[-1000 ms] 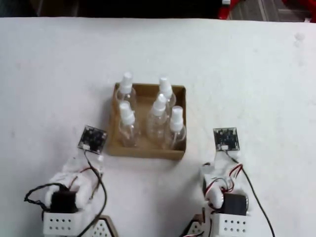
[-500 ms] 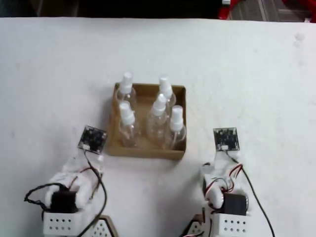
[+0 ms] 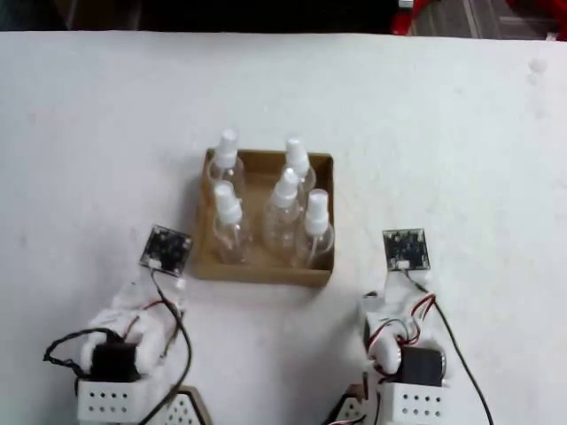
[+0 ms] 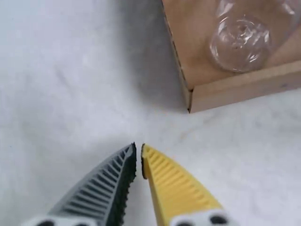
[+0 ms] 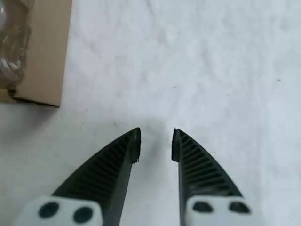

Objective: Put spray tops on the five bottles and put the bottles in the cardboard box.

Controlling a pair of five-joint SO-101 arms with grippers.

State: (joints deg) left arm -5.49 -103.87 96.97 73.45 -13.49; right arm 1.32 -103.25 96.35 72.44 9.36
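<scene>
Bottles point(image 3: 283, 208), five of them, are clear plastic, and each one has a white spray top point(image 3: 229, 142) on its neck. All five stand upright inside the cardboard box point(image 3: 257, 270), a low brown tray with an open top. Two are along its far wall and three are closer to its near wall. The box lies around the middle of the white surface point(image 3: 461, 133), a little toward the near edge.

The left hand point(image 4: 138, 155) hovers over the surface just beside the near left corner of the box, apart from it. Its grey and yellow fingers are almost together and hold nothing. The right hand point(image 5: 155, 141) is low over the surface, off the near right corner of the box. Its two black fingers stand a little apart with nothing between them.

Wide bare surface lies around the box toward the far, left and right edges.
</scene>
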